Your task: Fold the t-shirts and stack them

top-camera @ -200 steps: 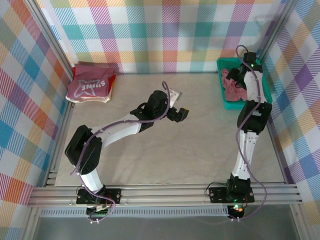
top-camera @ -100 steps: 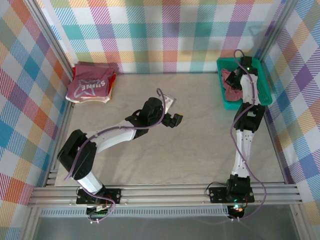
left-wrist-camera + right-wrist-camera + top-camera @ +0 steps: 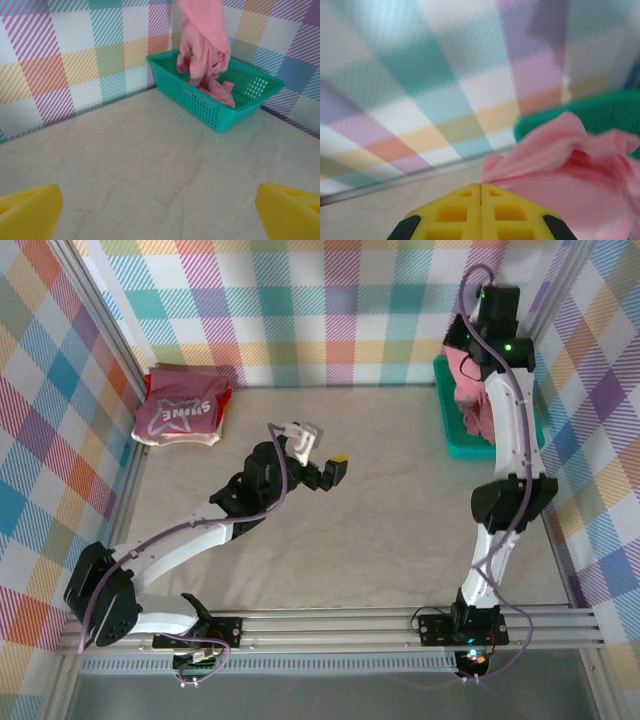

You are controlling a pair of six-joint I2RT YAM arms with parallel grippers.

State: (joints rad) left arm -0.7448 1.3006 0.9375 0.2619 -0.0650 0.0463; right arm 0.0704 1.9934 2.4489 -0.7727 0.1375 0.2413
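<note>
- Top: the right gripper point(image 3: 466, 352), raised by the back wall, pinches the pink shirt point(image 3: 472, 400), which hangs into the basket point(image 3: 465, 450). The left gripper point(image 3: 333, 472) is spread above the table point(image 3: 400, 530). A folded stack point(image 3: 180, 412) lies far left.
- Left wrist: fingers point(image 3: 30, 210) wide apart; pink shirt dangling into the basket.
- Right wrist: fingers point(image 3: 455, 210) pressed together, pink shirt bunched just beyond.

Bench point(image 3: 400, 540): flat top, pale cream with faint marbled veining, evenly lit.
Walls point(image 3: 330, 310): three sides, pastel plaid cloth in teal, pink, purple, orange, yellow and white.
Frame: grey metal rails point(image 3: 330, 625) along the near edge; slanting corner posts point(image 3: 100, 335).
</note>
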